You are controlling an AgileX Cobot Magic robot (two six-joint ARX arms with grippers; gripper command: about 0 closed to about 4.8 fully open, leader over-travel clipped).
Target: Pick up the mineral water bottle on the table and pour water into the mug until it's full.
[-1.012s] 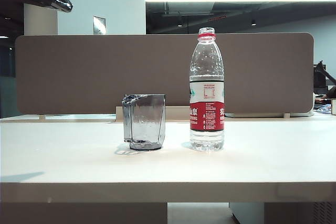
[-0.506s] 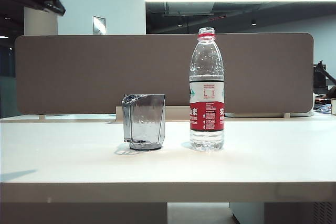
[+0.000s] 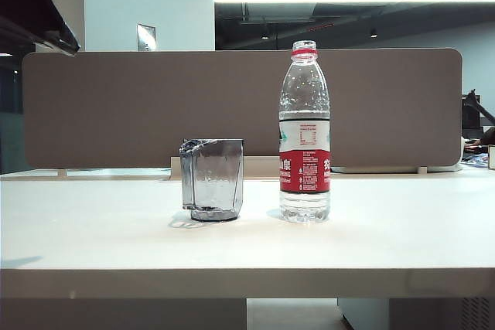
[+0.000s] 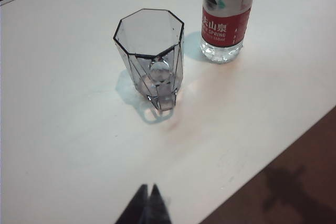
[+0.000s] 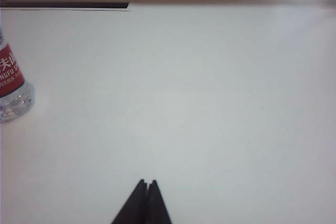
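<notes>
The mineral water bottle (image 3: 304,133) stands upright and uncapped on the table (image 3: 402,229), in front of the brown partition panel (image 3: 108,106). The mug (image 3: 212,179) stands upright just beside the bottle, apart from it, with a narrow gap between them; its handle faces away from the bottle. Water (image 3: 304,205) is visible in the bottle's clear base. The mug appears empty.

The left gripper (image 4: 148,203) is held above the table, on the mug's side of the bottle, with the mug's handle turned toward it. Its fingertips are pressed together and hold nothing.

The right gripper (image 5: 146,199) hangs over bare tabletop on the bottle's far side from the mug, well apart from the bottle. Its fingertips meet, empty.
</notes>
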